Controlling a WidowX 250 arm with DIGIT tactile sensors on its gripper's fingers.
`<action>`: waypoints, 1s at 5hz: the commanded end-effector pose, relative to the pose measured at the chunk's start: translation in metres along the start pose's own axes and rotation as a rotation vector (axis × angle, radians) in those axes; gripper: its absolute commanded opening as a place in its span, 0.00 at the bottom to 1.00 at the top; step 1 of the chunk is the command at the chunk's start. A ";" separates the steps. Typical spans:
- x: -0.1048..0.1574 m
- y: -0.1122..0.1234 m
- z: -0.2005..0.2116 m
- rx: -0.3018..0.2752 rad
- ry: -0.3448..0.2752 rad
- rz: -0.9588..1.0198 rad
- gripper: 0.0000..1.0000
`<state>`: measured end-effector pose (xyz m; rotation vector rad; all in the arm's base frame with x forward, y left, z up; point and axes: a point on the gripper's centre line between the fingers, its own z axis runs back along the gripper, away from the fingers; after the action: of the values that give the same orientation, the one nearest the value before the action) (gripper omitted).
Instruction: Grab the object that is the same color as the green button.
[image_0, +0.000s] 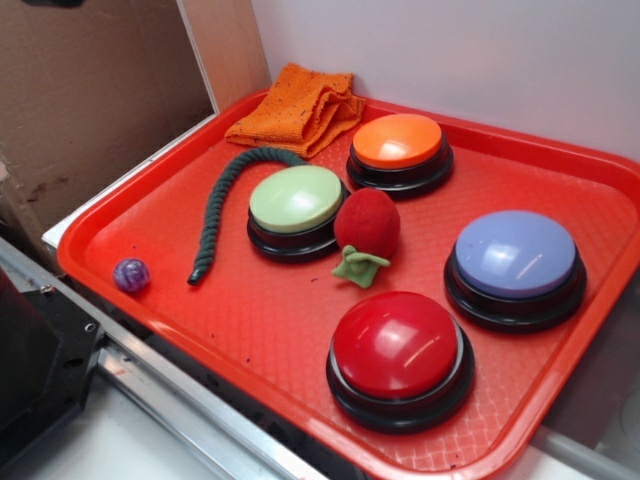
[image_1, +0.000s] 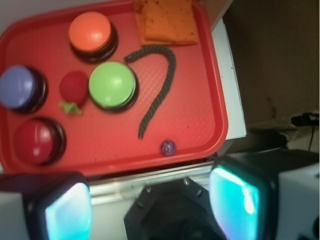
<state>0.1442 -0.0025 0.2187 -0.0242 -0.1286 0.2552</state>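
Observation:
The object, a dark green twisted rope (image_0: 213, 213) (image_1: 163, 91), lies curved like a hook on the red tray (image_0: 250, 310) (image_1: 192, 125), just left of the green button (image_0: 296, 198) (image_1: 112, 84) and not touching it. My gripper (image_1: 150, 205) shows only in the wrist view. It hangs high above the tray's near edge, well back from the rope. Its two cyan-padded fingers (image_1: 67, 212) stand wide apart with nothing between them. In the exterior view the gripper is out of frame.
Also on the tray are a red plush strawberry (image_0: 366, 225) against the green button, orange (image_0: 398, 140), lavender-blue (image_0: 515, 253) and red (image_0: 396, 343) buttons, a folded orange cloth (image_0: 300, 105) at the far corner, and a small purple marble (image_0: 131, 274). A cardboard wall (image_0: 90, 90) stands at the left.

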 end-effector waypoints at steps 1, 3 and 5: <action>0.039 0.022 -0.044 0.002 -0.062 0.349 1.00; 0.064 0.032 -0.094 -0.019 -0.147 0.567 1.00; 0.078 0.035 -0.146 -0.019 -0.172 0.663 1.00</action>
<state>0.2274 0.0425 0.0739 -0.0564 -0.2566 0.9054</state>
